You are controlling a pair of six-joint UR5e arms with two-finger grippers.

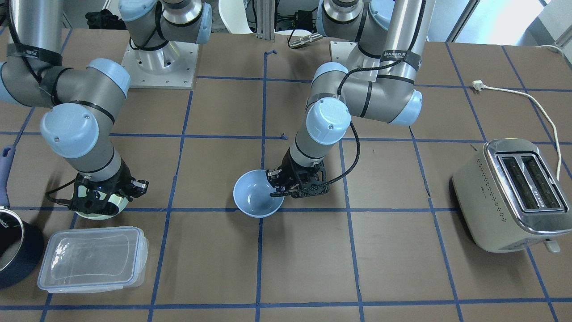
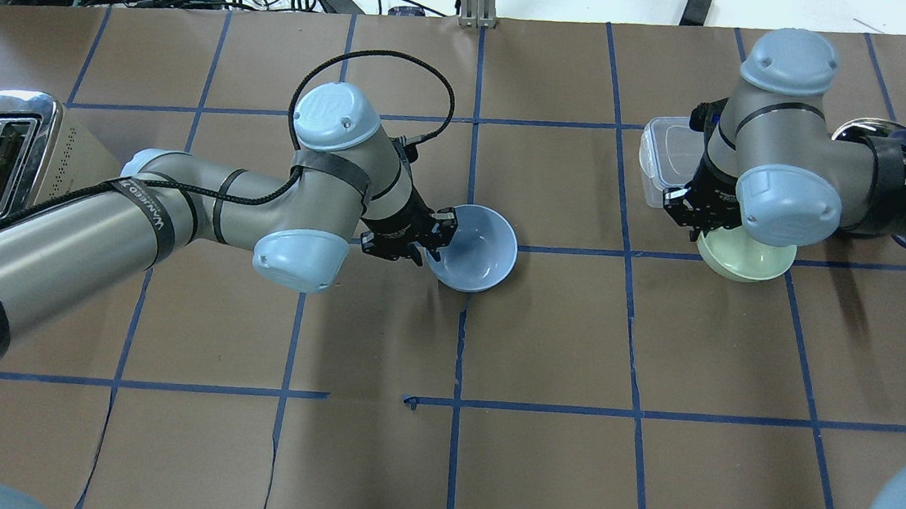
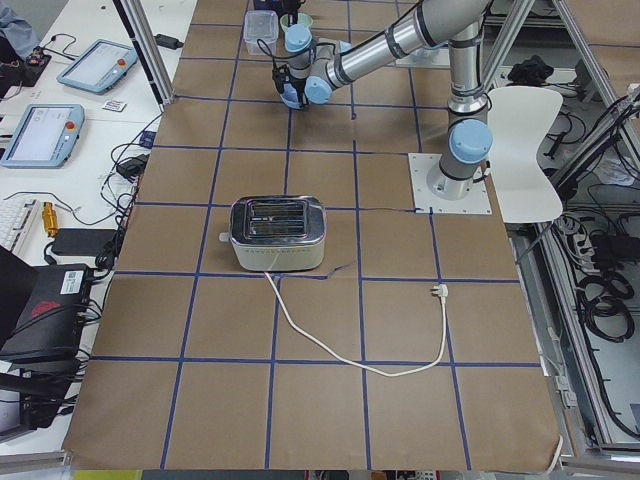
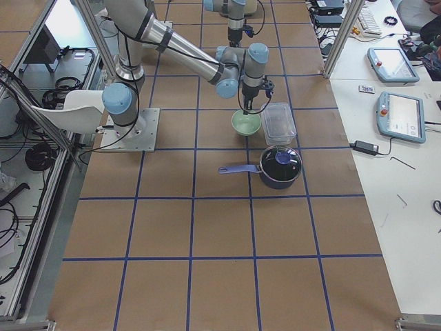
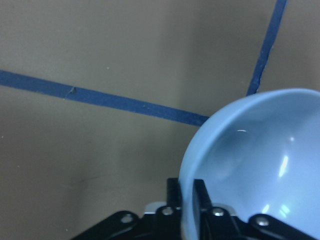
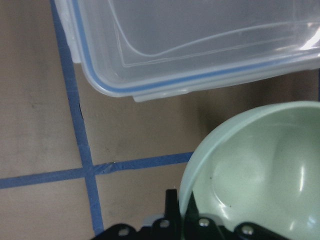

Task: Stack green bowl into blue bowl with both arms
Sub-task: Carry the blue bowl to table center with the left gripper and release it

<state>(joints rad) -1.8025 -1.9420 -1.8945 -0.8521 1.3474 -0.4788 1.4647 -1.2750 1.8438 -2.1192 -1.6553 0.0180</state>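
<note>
The pale blue bowl (image 1: 254, 197) sits near the table's middle, open side up. My left gripper (image 1: 273, 183) is shut on its rim, one finger inside and one outside; the left wrist view shows the bowl (image 5: 260, 165) and the gripper (image 5: 187, 197) pinching its edge. The pale green bowl (image 2: 748, 260) is at my right side, next to a clear container. My right gripper (image 2: 705, 227) is shut on its rim, as the right wrist view shows on the bowl (image 6: 260, 175). I cannot tell whether either bowl rests on the table or hangs just above it.
A clear plastic container (image 1: 91, 259) lies right beside the green bowl, and a dark navy pot (image 1: 13, 250) with a handle beyond it. A silver toaster (image 1: 509, 192) with a white cord (image 1: 514, 94) stands at my far left. Blue tape lines grid the brown table.
</note>
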